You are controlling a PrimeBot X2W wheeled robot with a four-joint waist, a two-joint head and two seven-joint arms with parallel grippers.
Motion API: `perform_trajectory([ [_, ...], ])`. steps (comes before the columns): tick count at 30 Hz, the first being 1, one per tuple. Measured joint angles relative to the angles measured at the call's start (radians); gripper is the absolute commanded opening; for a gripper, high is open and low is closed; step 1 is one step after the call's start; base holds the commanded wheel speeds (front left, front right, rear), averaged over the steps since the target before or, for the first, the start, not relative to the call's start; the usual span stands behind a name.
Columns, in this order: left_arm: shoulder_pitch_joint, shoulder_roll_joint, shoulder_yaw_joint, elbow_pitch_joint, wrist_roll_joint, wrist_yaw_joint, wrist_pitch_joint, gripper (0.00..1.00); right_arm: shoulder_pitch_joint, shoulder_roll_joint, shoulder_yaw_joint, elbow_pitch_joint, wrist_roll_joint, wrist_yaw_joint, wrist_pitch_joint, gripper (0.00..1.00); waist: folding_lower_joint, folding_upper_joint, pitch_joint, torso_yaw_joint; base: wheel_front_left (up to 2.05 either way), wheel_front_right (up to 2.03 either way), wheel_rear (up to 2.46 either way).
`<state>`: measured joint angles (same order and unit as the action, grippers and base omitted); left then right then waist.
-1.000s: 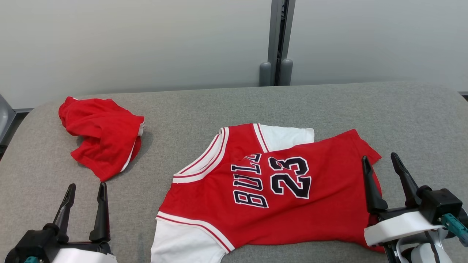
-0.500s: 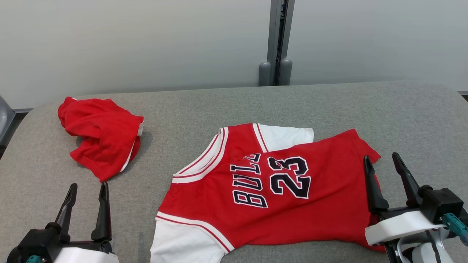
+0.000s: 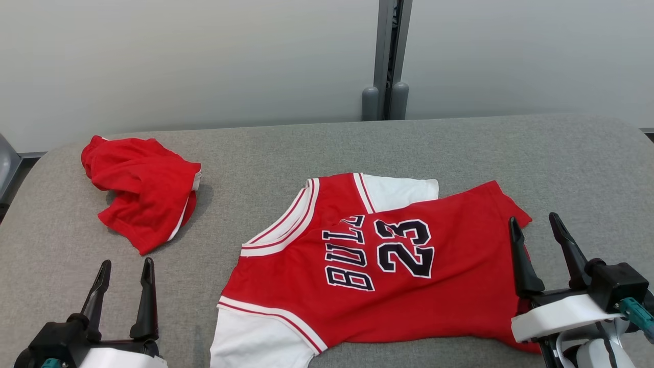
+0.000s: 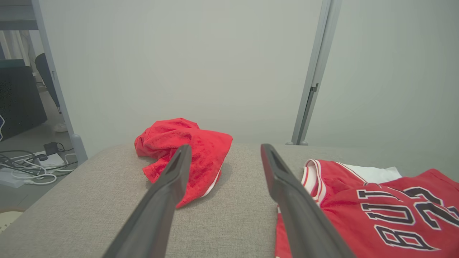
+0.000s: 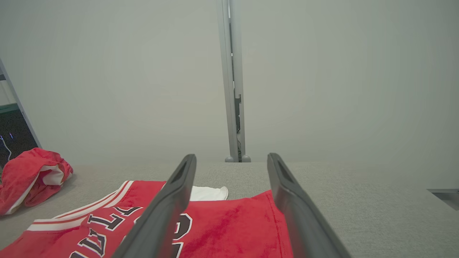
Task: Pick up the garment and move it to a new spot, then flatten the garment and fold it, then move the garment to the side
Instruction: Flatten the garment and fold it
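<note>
With the jersey [image 3: 388,266] lying mostly flat on the table [image 3: 306,148], hem toward three o'clock, and the left gripper [image 3: 127,262] and right gripper [image 3: 533,219] both spread wide and empty, the fold likely goes best by pinching both layers at matching edges and lifting evenly.

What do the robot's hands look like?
The left gripper and right gripper each have two long, dark, pointed fingers on a black block, then a white wrist cover and a small teal plug.
</note>
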<state>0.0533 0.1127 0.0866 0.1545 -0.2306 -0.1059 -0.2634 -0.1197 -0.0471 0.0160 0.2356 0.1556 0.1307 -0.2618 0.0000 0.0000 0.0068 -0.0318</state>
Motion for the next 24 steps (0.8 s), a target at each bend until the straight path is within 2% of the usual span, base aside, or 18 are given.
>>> perform_trajectory([
  [8, 0.002, 0.007, -0.019, 0.024, -0.013, -0.012, 0.006, 1.0, -0.013, -0.009, -0.021, 0.01, -0.01, 0.0, 0.0, 1.0, 0.0, 0.0, -0.002, -0.007, 0.0, 0.0, 0.0],
  [12, 0.009, 0.023, -0.023, 0.027, -0.017, -0.003, 0.062, 1.0, -0.014, -0.03, -0.034, 0.039, -0.008, 0.0, 0.007, 1.0, 0.0, 0.0, -0.003, -0.01, 0.0, 0.0, 0.0],
  [19, 0.028, 0.024, -0.037, 0.022, -0.062, -0.004, 0.187, 1.0, -0.013, -0.066, -0.034, 0.076, 0.039, 0.0, 0.154, 1.0, 0.0, 0.0, 0.0, -0.01, 0.0, 0.0, 0.0],
  [24, 0.05, 0.036, -0.059, 0.008, -0.106, -0.011, 0.292, 1.0, 0.01, -0.108, 0.006, 0.096, 0.097, 0.0, 0.323, 1.0, 0.0, 0.0, 0.009, -0.008, 0.0, 0.0, 0.0],
])
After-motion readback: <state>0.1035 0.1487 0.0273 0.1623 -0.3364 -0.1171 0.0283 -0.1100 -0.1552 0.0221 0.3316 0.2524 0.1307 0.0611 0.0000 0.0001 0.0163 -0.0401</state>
